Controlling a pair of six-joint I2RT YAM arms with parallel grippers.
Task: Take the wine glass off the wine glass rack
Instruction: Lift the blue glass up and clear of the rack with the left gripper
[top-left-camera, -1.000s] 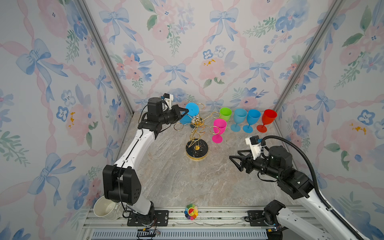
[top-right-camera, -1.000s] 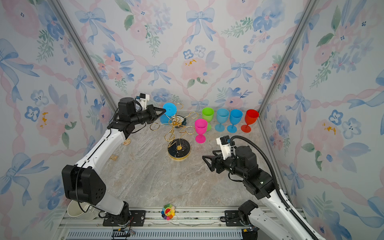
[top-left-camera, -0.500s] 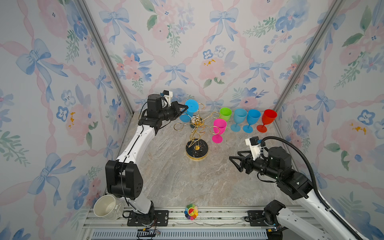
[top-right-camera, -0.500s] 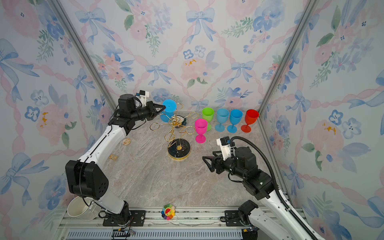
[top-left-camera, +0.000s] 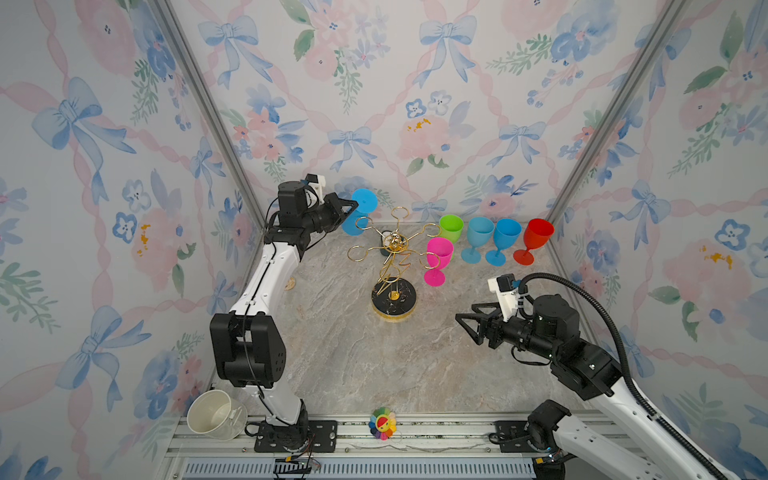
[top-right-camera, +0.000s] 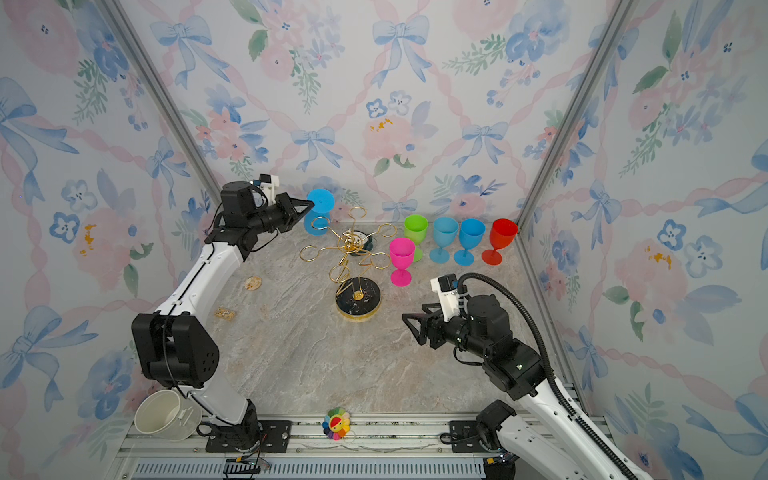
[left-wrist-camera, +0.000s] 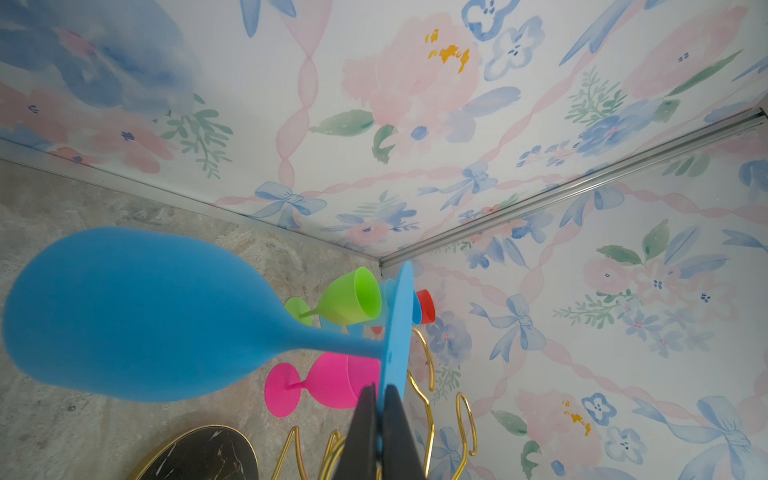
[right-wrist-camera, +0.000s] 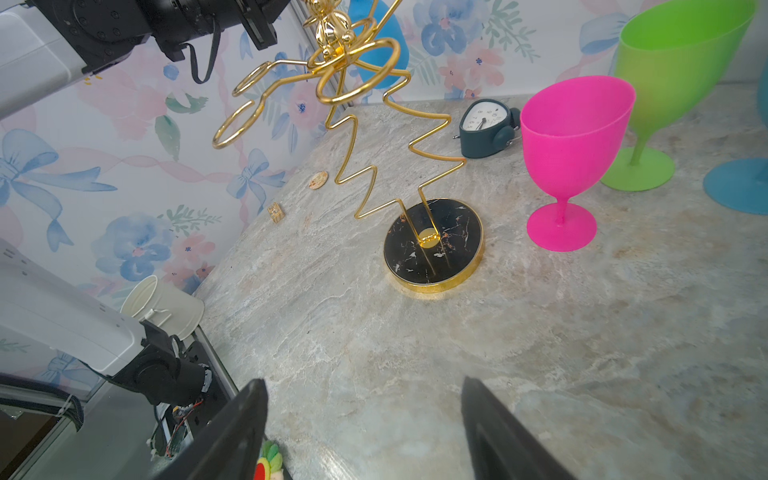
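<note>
A blue wine glass (top-left-camera: 352, 227) (top-right-camera: 314, 226) hangs upside down at the back left. My left gripper (top-left-camera: 353, 203) (top-right-camera: 309, 203) is shut on the rim of its round foot. In the left wrist view the gripper (left-wrist-camera: 380, 399) pinches that foot edge-on, and no wire shows around the glass's (left-wrist-camera: 137, 316) stem. The gold wine glass rack (top-left-camera: 394, 245) (top-right-camera: 351, 245) (right-wrist-camera: 434, 245) stands mid-table on its black base. One of its loops overlaps the bowl in both top views. My right gripper (top-left-camera: 465, 316) (top-right-camera: 413, 313) (right-wrist-camera: 363, 382) hovers open and empty, front right of the rack.
A pink glass (top-left-camera: 438, 257) stands upright right of the rack. Behind it green (top-left-camera: 451, 226), two blue (top-left-camera: 480, 237) (top-left-camera: 507, 237) and red (top-left-camera: 538, 237) glasses line the back wall. A small clock (right-wrist-camera: 486, 124) sits behind the rack. A white cup (top-left-camera: 212, 415) and flower toy (top-left-camera: 383, 423) lie at the front.
My left gripper has drawn the blue glass up and to the left, away from the rack's centre. The right arm has stayed still.
</note>
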